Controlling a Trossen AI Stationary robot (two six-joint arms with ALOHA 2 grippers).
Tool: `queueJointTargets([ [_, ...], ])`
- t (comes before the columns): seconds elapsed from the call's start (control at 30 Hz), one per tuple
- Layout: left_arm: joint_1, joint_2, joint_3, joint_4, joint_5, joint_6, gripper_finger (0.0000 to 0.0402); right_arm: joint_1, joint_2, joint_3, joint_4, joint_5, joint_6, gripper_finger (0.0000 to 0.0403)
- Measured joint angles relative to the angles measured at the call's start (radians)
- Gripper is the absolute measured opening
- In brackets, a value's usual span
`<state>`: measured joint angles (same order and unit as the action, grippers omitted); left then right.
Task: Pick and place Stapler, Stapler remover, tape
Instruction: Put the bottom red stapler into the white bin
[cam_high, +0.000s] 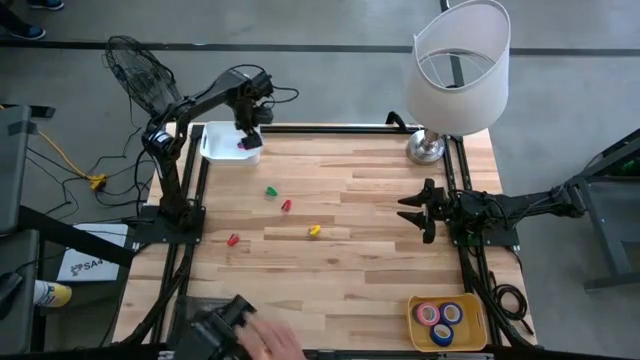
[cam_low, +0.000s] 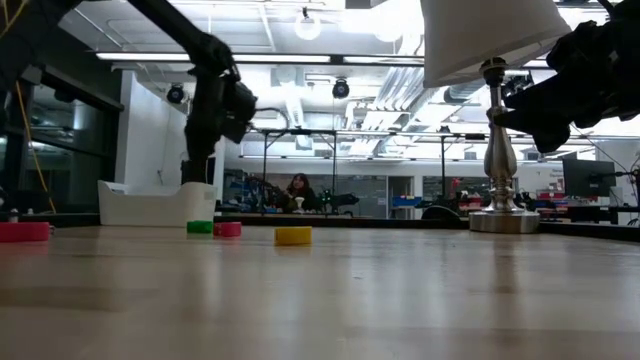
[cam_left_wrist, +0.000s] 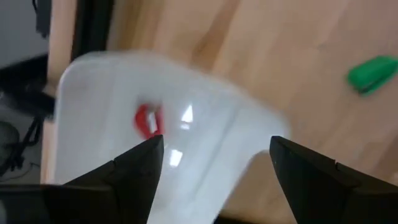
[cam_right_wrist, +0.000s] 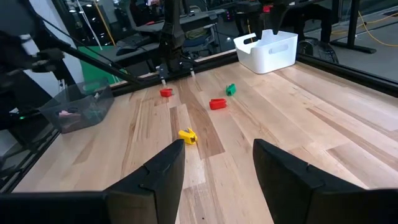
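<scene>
Four small coloured pieces lie loose on the wooden table in the high view: a green remover, a red remover, a yellow remover and a second red piece nearer the left edge. The left gripper hangs over the white bin at the far left, where a reddish item rests inside. The right gripper waits at the right side, near the lamp. Tape rolls sit in a yellow tray at the near right; a person's hand shows at the near edge.

Low view: the left gripper stands above the bin, clear of its rim; the coloured pieces lie along the table's middle.

Left wrist view: the fingers stand apart with nothing between them, and the red item lies on the bin floor below. The step appears to be a release; a good finish would be a straight lift, so neither finger catches the bin wall, before swinging toward the green remover, just beside the bin.

Right wrist view: the fingers are parted and empty, facing the loose pieces and the far bin.
</scene>
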<state>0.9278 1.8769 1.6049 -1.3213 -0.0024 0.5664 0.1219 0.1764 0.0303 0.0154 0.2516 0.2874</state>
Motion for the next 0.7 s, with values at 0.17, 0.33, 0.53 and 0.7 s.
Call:
queueJointTargets([
  [0.17, -0.133, -0.005, 0.049, 0.012, 0.019, -0.056, 0.029, 0.0, 0.0, 0.0, 0.0, 0.0, 0.0, 0.0181],
  [0.33, -0.27, -0.006, 0.078, 0.088, 0.054, -0.143, 0.0291, 0.0, 0.0, 0.0, 0.0, 0.0, 0.0, 0.0181],
  [0.53, -0.36, 0.004, 0.07, 0.14, 0.127, -0.405, 0.0291, 0.0, 0.0, 0.0, 0.0, 0.0, 0.0, 0.0181],
  [0.7, -0.401, 0.018, 0.064, 0.024, 0.081, -0.57, 0.0291, 0.0, 0.0, 0.0, 0.0, 0.0, 0.0, 0.0181],
])
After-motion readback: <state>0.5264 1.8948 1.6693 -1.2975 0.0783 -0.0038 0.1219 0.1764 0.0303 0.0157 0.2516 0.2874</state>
